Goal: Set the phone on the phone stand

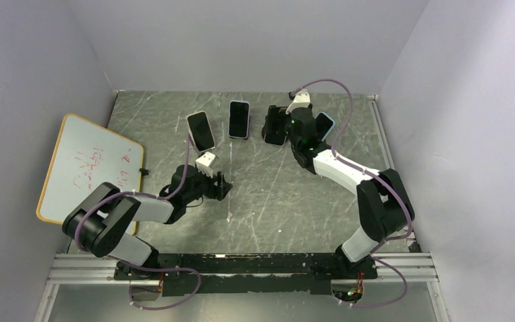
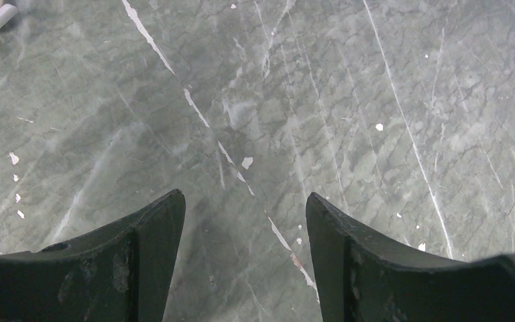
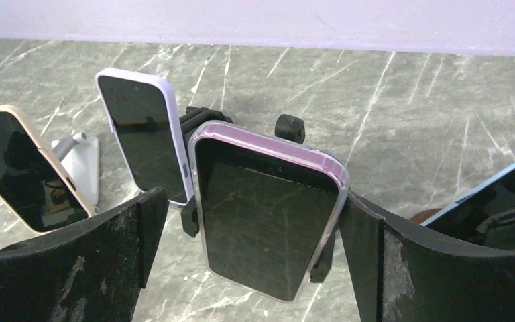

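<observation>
In the upper middle of the top view my right jaws straddle the phone [image 3: 263,221], which leans back in the black stand [image 3: 188,220], the stand's clips showing at both its edges. These jaws are spread wide and grip nothing. The case's frame-left edge stands clear of them, while its frame-right edge is at or just off them, and I cannot tell whether it touches. I judge the placing all but done, at the letting-go step. The next move calls for a straight draw toward the bottom of the frame, no twist, so nothing drags the case off its clips. Sideways room is tight, with a lilac phone [image 3: 144,137] just to frame left, a blue phone [image 3: 503,201] at the right edge and the wall [image 3: 257,20] behind. My left jaws, lower left of the top view, hang wide apart and empty over the tabletop [image 2: 308,100].
</observation>
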{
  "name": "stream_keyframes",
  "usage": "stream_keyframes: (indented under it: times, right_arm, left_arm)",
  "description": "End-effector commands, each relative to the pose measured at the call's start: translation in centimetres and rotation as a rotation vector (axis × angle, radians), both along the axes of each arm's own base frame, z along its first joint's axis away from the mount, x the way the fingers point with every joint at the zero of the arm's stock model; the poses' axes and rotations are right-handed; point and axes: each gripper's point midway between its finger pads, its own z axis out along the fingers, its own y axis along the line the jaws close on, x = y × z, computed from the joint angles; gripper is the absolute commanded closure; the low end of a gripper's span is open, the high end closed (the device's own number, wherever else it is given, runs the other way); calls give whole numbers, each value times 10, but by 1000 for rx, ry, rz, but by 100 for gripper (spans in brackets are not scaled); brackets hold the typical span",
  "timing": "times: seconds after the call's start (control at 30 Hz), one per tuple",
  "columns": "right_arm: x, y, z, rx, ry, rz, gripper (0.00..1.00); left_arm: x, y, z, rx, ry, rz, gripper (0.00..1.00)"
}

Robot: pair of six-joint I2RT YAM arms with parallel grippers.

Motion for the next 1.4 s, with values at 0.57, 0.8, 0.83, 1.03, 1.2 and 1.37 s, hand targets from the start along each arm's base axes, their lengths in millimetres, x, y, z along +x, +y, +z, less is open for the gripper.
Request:
stream_keyframes:
  times: [0.57,0.8,0.83,1.03,1.2,1.37]
  right_arm:
    - [-52,-34,46,58,-30,25,0]
    - [-68,-39,66,143,-41,5,0]
    - [-72,-38,72,159,-58,20,0]
    - [-90,-37,92,223,-121,64,0]
    - [-95,-50,93,224,-146,12,0]
    - [-96,-59,92,223,-170,-27,0]
  left_arm:
    - [24,8,163,-98,-201,118,19]
    - [44,41,214,11,-299,217,10]
    - [48,49,221,11,-316,232,9]
    - [62,95,266,31,-430,294,4]
    - [52,106,276,83,-528,263,4]
    - [44,109,278,50,-568,271,4]
